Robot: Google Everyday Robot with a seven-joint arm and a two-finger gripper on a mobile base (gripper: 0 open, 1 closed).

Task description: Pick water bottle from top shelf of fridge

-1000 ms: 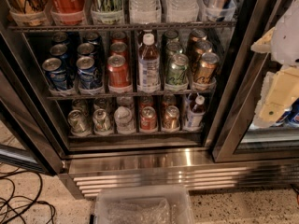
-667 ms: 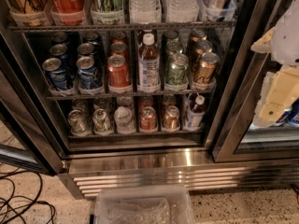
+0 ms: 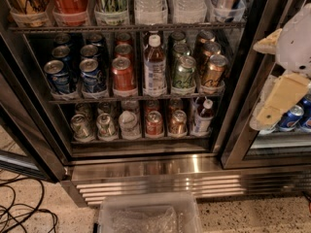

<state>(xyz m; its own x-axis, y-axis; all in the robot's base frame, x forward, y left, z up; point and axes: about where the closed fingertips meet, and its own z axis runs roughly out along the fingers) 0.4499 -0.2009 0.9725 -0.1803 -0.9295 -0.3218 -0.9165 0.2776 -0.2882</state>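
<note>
Two clear ribbed plastic water bottles [image 3: 149,1] stand front-row on the dark wire top shelf [image 3: 97,28] of the stainless-steel fridge [image 3: 146,169], dividers keeping them upright, while the white-and-beige gripper [image 3: 284,89] hangs far right, open or closed I cannot tell.

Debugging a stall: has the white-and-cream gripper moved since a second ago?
Yes. The white-and-cream gripper has shifted slightly to the left, overlapping the steel door frame.

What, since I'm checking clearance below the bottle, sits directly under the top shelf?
Under the top shelf stand rows of soda cans with one labelled bottle. Rear cans are partly hidden behind front ones. The gripper hangs outside, right of the fridge opening.
</note>
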